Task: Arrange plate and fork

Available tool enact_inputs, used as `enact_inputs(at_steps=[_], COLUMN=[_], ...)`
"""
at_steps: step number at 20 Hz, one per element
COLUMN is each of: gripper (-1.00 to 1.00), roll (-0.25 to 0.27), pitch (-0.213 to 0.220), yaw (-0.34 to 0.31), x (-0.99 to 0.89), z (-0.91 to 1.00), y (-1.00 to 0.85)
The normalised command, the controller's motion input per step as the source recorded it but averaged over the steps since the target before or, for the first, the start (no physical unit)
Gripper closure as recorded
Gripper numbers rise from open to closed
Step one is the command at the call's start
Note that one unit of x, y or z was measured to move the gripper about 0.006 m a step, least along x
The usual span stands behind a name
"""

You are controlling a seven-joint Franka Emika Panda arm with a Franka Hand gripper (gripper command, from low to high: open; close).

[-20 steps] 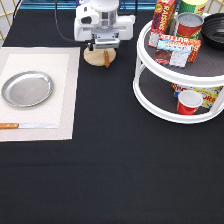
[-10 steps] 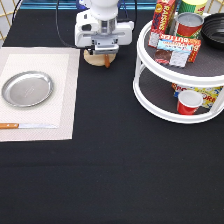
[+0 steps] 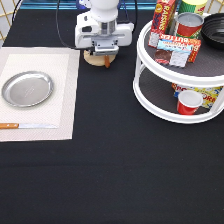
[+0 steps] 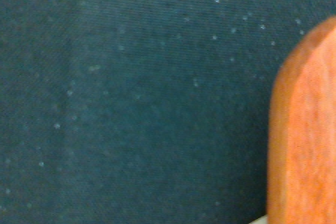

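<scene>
The silver plate (image 3: 27, 89) lies on a beige placemat (image 3: 57, 67) at the exterior view's left. My gripper (image 3: 103, 51) is low at the exterior view's top centre, right over a round tan wooden coaster (image 3: 93, 59). The brown-orange handle end of the fork (image 3: 107, 63) pokes out just under the hand, by the coaster; its tines are hidden. The wrist view shows that wooden handle (image 4: 304, 135) very close, over the black cloth.
A wooden-handled knife (image 3: 25, 126) lies on the placemat below the plate. A white two-tier turntable (image 3: 150, 95) at the exterior view's right holds cans, boxes and a red cup (image 3: 189, 101). Black cloth covers the table.
The hand has shifted a little lower over the coaster. The fork handle end stays in about the same place.
</scene>
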Motion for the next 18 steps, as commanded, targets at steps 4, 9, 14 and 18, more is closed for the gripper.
enact_inputs(at_steps=[4, 9, 14, 18], gripper=[1.0, 1.0, 1.0, 1.0], roll=[0.0, 0.0, 0.0, 0.0], pitch=[-0.014, -0.022, -0.049, -0.058], yaw=[0.0, 0.0, 0.0, -0.012], x=[0.0, 0.0, 0.0, -0.08], z=[-0.09, -0.03, 0.0, 0.03], y=[0.0, 0.0, 0.0, -0.01])
